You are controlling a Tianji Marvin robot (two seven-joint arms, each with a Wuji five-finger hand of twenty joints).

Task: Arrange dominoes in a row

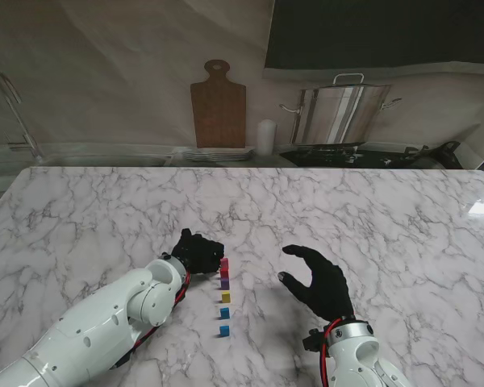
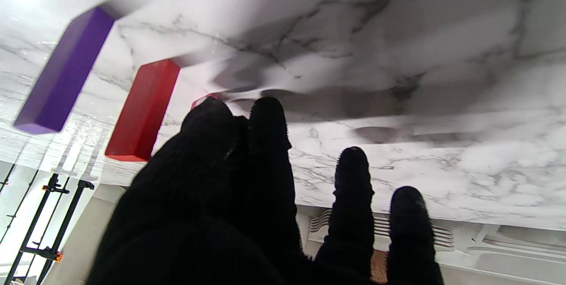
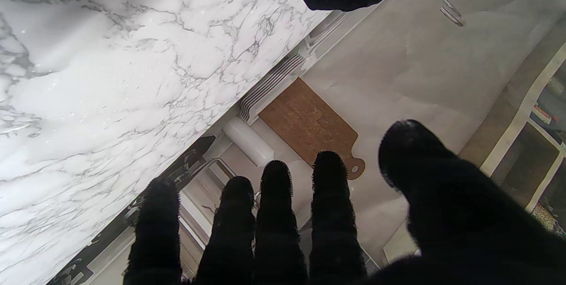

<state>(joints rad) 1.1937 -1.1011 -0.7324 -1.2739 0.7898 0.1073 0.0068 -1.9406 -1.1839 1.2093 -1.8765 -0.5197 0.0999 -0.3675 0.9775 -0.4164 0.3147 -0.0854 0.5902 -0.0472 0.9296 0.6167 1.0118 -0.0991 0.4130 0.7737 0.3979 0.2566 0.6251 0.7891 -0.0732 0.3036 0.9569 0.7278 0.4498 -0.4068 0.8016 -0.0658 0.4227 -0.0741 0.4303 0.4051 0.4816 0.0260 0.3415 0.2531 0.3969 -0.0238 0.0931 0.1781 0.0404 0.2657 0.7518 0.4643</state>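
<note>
1. The dominoes are standing in a line on the marble table, running away from me: two blue ones nearest, then a yellow one, a purple one and a red one, spaced apart, probably so each can topple the next.
2. The left hand is pinching a pink domino at the far end of the line, just past the red one, seemingly setting it down.
3. The right hand is hovering to the right, fingers spread and holding nothing, well apart from the row.
</note>
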